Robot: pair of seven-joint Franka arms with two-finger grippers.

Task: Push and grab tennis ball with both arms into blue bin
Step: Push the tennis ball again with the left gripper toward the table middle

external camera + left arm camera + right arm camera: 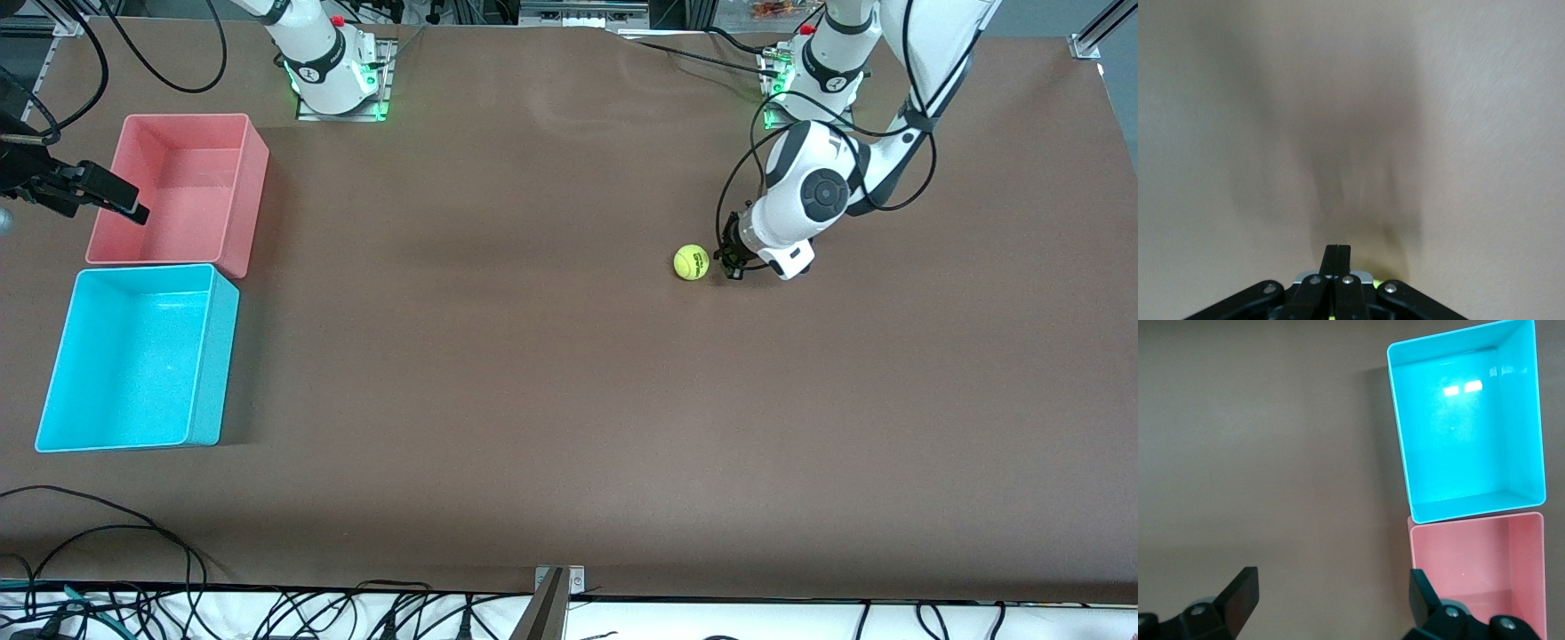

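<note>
Tennis ball lies just beside closed left tool.

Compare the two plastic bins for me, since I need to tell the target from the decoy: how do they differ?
Colour: the light blue rectangular plastic bin is cyan, while the pink rectangular plastic bin is salmon pink.
Position: the blue bin lies nearer to the front camera; the pink bin sits beside it, nearer the robots' bases.
Neighbours: the right claw is by the pink bin's rim, not the blue bin's.
Shared: both are open-topped, tall-walled, similar in size and empty.
</note>
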